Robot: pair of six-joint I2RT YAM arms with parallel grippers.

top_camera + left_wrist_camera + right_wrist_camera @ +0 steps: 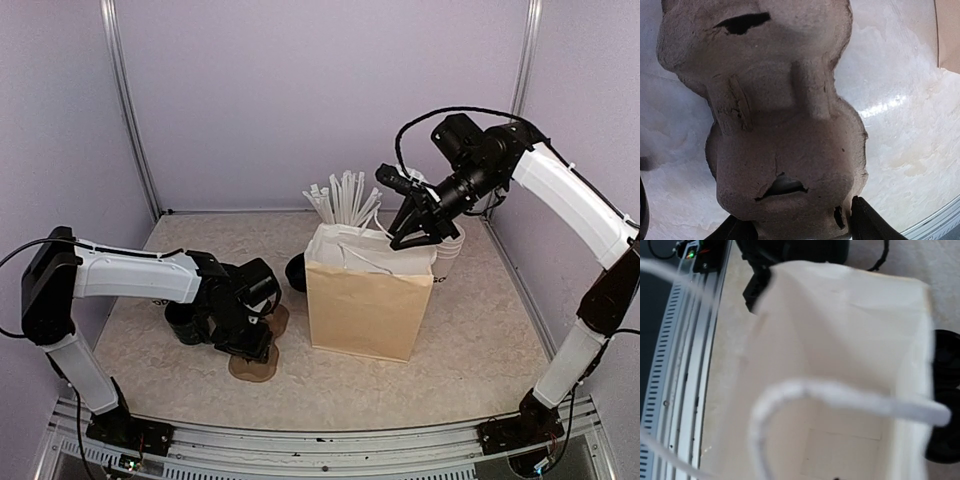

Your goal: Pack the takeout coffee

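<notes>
Found the left gripper nearest, low over the front left of the table, directly above a brown pulp cup carrier. Saw its fingertips spread on either side of the carrier's near end in the left wrist view; could not tell whether pressing on the pulp or merely straddling it. Noted a dark green mug left of that gripper, partly under the arm. Met next, at mid-table, an upright brown paper bag, mouth open, white inside, with a white rope handle looping across the opening in the right wrist view. Passed a black round thing at the bag's left rear corner, too hidden to name. Placed the right gripper above the bag's far right corner, angled down toward the mouth; could not tell from any view whether spread or pressed together, nor whether pinching anything. Located a stack of white paper cups upright on the table outside the bag, just behind that same corner, directly beyond and below the right gripper, its top masked by the dark fingers and black lettering showing near its base. Could not tell whether touching the gripper or apart. Ended farthest back with a fan of white straws rising behind the bag.
</notes>
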